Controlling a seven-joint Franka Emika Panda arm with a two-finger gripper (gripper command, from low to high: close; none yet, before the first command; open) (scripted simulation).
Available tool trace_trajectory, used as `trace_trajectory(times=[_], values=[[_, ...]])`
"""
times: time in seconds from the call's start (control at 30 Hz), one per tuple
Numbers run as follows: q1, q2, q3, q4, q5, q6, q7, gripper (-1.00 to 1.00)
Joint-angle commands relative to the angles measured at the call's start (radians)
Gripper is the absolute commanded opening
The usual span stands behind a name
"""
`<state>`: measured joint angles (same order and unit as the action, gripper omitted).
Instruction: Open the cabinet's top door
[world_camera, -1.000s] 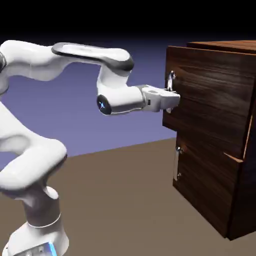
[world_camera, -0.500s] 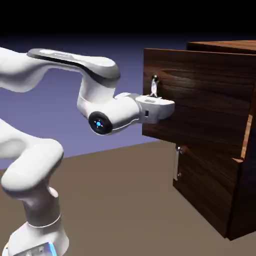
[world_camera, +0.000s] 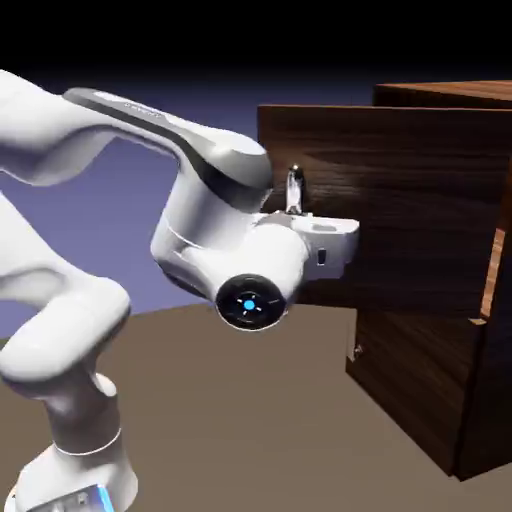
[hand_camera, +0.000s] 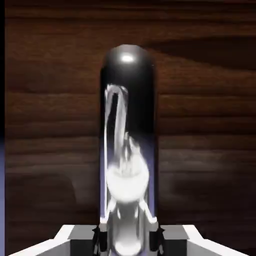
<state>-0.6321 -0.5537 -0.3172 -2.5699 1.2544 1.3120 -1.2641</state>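
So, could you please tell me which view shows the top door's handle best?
The hand view: the top door's handle fills its middle as a shiny bar against the wood, the gripper shut on it. The exterior view shows only its upper end above the hand.

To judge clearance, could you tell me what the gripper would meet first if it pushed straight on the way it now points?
The gripper is shut on the top door's silver handle, so the bar is already met; right behind it lies the top door.
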Motion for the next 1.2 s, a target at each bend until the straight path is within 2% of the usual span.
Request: trace_trajectory(times=[0.0,0.1,0.2,0.87,1.07,1.17], values=[[0.004,0.036,-0.022,0.033,-0.025,-0.04,-0.012,-1.0],[0.035,0.139,-0.097,0.136,-0.111,-0.152,-0.042,-1.0],[0.138,0.125,-0.197,0.175,-0.226,-0.127,-0.009,-1.0],[0.814,-0.566,-0.594,-0.037,-0.68,0.593,0.424,-1.0],[1.012,-0.783,-0.704,-0.072,-0.796,0.75,0.554,-1.0],[1.121,-0.883,-0.771,-0.049,-0.86,0.767,0.616,-1.0]])
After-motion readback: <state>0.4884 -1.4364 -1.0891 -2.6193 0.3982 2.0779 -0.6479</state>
